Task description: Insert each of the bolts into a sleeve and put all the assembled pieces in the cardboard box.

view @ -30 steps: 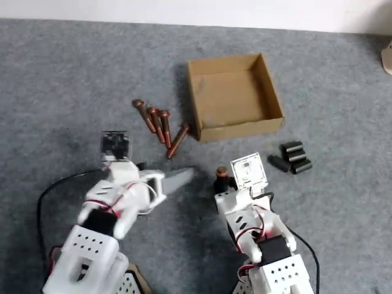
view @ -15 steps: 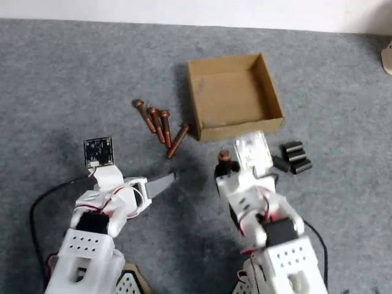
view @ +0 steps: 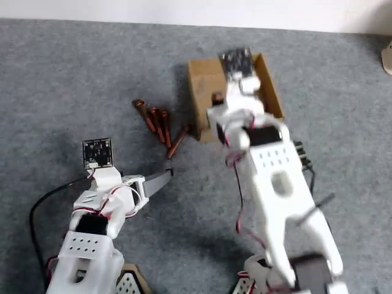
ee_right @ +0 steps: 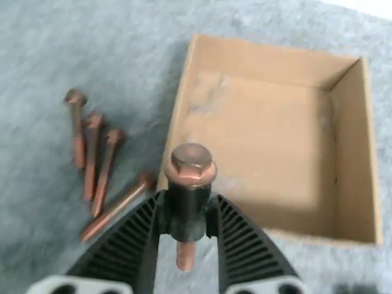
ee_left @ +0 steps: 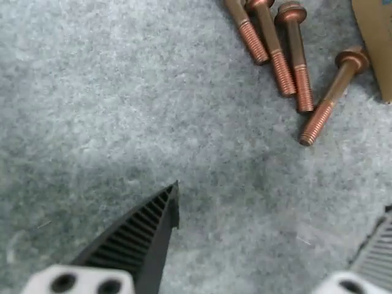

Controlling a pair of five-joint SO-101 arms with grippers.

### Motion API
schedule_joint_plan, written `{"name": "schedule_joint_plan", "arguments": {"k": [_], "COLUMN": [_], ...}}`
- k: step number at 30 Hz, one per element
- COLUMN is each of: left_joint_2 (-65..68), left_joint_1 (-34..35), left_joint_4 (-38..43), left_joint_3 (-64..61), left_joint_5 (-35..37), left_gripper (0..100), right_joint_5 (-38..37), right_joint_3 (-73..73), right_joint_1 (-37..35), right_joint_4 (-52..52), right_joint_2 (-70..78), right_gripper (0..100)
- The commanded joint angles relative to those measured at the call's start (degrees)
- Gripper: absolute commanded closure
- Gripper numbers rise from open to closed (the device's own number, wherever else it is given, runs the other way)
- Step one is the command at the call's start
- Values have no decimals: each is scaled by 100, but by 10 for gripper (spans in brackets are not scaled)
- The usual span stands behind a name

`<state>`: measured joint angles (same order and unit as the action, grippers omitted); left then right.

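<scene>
One bolt-in-sleeve piece gripped upright between right jaws, cardboard box just ahead, below; apparently delivery step, needing advance over its floor, then release; left jaws spread empty, four loose bolts beyond

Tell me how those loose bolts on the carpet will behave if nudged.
The loose bolts look like rigid metal, so they are probably stiff and heavy for their size. Their round shanks could roll sideways when pushed, though the flanged heads would likely curve the roll, and the fuzzy grey carpet should damp it.
</scene>
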<state>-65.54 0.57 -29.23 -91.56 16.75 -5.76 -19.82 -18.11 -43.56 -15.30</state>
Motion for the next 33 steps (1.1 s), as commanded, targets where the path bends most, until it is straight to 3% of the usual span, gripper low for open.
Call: {"name": "schedule_joint_plan", "arguments": {"k": [1,13,19,22,33], "left_joint_2": [-84,-84,-84,-84,-84], "left_joint_1": [40,40,40,40,40], "left_joint_4": [123,132,132,132,132], "left_joint_3": [22,22,22,22,22], "left_joint_5": [-44,-44,-44,-44,-44], "left_gripper": [550,550,550,550,550], "right_joint_5": [-70,-26,387,396,2426], "right_joint_3": [1411,2782,2897,2993,3222], "right_joint_1": [110,127,101,110,1209], "right_joint_4": [-13,-4,-163,-637,-2273], "right_joint_2": [857,3266,3433,3266,2009], "right_gripper": [993,988,793,807,822]}}
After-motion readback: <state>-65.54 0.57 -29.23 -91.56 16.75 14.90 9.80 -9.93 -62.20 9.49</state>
